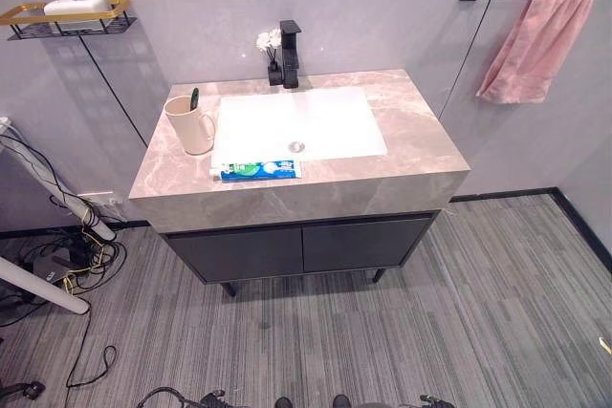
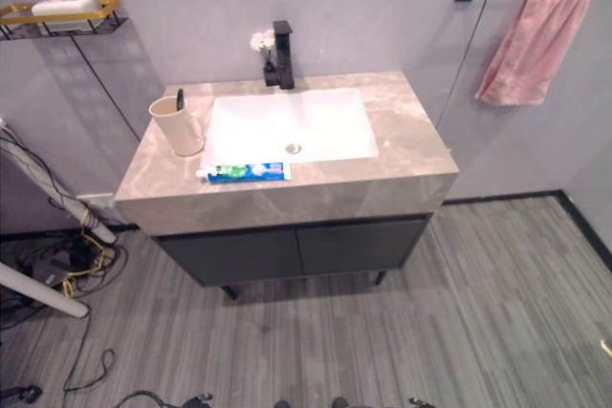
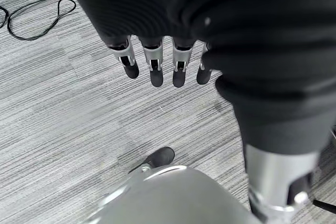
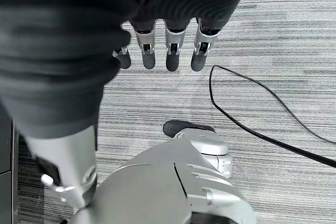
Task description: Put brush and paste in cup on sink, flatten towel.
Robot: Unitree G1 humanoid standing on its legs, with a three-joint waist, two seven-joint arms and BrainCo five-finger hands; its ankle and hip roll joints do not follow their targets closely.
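On table: brush already in cup, paste out, towel bunched; left hand and right hand both empty, fingers relaxed.

Veined marble-look countertop with a soft sheen, smooth glossy white basin, matt black metal faucet, matt cream cup, glossy plastic toothpaste tube, soft pink cloth towel, matt dark cabinet doors.
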